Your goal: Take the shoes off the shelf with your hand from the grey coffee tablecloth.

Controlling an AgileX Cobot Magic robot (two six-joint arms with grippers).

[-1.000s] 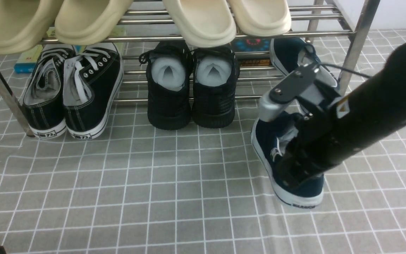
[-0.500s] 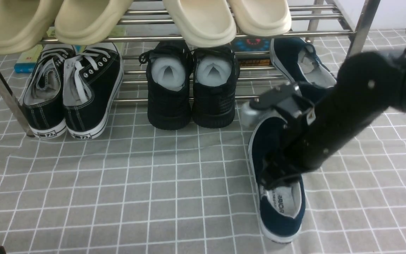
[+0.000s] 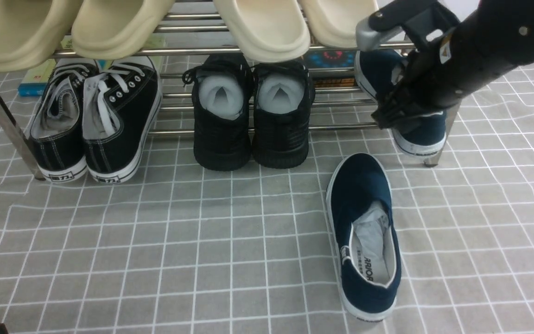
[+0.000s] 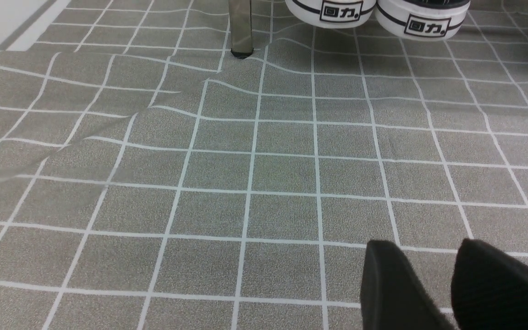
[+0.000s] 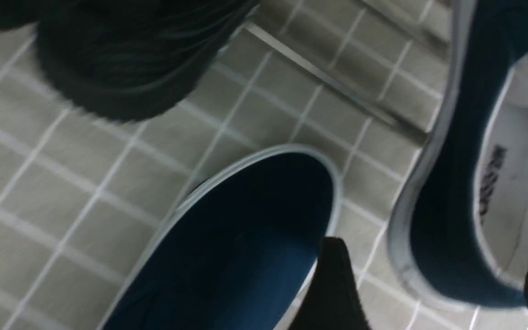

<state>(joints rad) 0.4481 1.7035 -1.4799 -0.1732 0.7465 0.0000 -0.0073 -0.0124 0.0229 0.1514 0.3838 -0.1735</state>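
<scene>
One navy slip-on shoe (image 3: pixel 364 236) lies on the grey checked tablecloth (image 3: pixel 202 232) in front of the shelf (image 3: pixel 179 132), heel towards me, with paper stuffing inside. The second navy shoe (image 3: pixel 420 132) sits on the lower tier at the right end, partly hidden by my right arm. My right gripper (image 3: pixel 387 118) is open just above its near side. In the right wrist view my right gripper (image 5: pixel 438 256) has its fingers wide apart over the second shoe's (image 5: pixel 442 220) rim, with the first shoe's toe (image 5: pixel 245 229) beside it. My left gripper (image 4: pixel 429 256) is partly open and empty over bare cloth.
Black lace-up sneakers (image 3: pixel 95 120) and all-black shoes (image 3: pixel 253 120) stand on the lower tier. Beige slippers (image 3: pixel 262 28) lie on the upper tier. Books (image 3: pixel 35 79) lie behind the rack. The rack's right leg (image 3: pixel 434 160) stands right next to the second shoe.
My right gripper set the first navy shoe flat on the cloth, let it go, and rose back to the second shoe on the shelf.
</scene>
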